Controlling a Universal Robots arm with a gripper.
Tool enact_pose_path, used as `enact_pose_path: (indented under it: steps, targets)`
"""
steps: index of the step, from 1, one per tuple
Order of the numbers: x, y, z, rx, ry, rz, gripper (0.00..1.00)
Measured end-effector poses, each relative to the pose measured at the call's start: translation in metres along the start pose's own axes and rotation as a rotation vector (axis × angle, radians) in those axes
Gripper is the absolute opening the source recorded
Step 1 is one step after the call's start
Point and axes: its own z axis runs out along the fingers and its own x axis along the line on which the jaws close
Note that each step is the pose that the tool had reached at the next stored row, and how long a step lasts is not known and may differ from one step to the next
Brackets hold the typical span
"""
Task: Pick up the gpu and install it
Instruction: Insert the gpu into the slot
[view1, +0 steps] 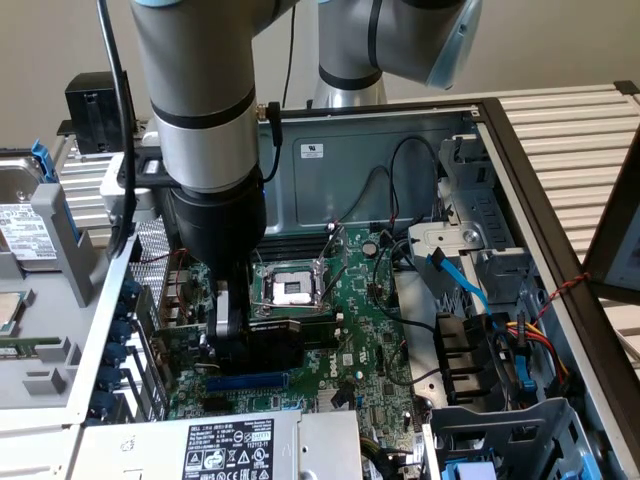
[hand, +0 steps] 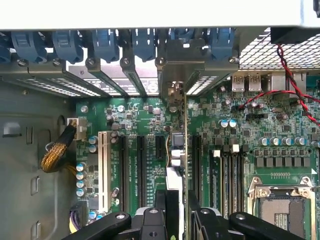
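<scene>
Two fingers of the gripper (hand: 177, 220), half closed, clamp the gpu (hand: 176, 150) edge-on over the slots (hand: 141, 170). Likely faults: the bracket (hand: 180, 75) snagging the rear wall (hand: 45, 75), or a tilted card missing its slot. In the exterior view the socket (view1: 288, 290) crowds two o'clock; free room lies overhead.

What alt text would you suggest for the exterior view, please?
The gripper holds the gpu on edge down at the motherboard inside an open computer case, next to the empty CPU socket. Whether it is seated cannot be told.
</scene>
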Motion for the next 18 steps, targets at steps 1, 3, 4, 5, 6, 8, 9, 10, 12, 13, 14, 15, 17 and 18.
enact_pose_path:
  steps: [1, 3, 4, 5, 6, 8, 9, 10, 12, 13, 14, 15, 17, 18]
  targets:
    - [0.0000, 0.0000, 0.0000, 0.0001, -0.0004, 0.000, 0.27]
    - [0.0000, 0.0000, 0.0000, 0.0001, -0.0014, 0.000, 0.27]
    - [0.0001, 0.0000, 0.0000, 0.0001, -0.0019, 0.000, 0.27]
    - [0.0000, 0.0000, 0.0000, 0.0001, -0.0023, 0.000, 0.27]
    - [0.0000, 0.0000, 0.0000, 0.0000, -0.0025, 0.000, 0.27]
    - [0.0001, 0.0000, -0.0001, -0.0001, -0.0028, 0.000, 0.27]
    - [0.0000, 0.0000, 0.0000, 0.0000, -0.0030, 0.001, 0.27]
    - [0.0001, 0.0000, 0.0000, 0.0000, -0.0032, 0.001, 0.27]
    - [0.0006, -0.0003, 0.0000, -0.0002, -0.0035, 0.003, 0.27]
    - [0.0009, -0.0005, 0.0000, -0.0002, -0.0036, 0.003, 0.27]
    - [0.0009, -0.0006, 0.0000, -0.0002, -0.0035, 0.004, 0.27]
    - [0.0011, -0.0008, 0.0000, -0.0003, -0.0035, 0.004, 0.27]
    - [0.0012, -0.0013, 0.0000, -0.0004, -0.0036, 0.004, 0.27]
    - [0.0014, -0.0016, 0.0000, -0.0006, -0.0037, 0.005, 0.27]
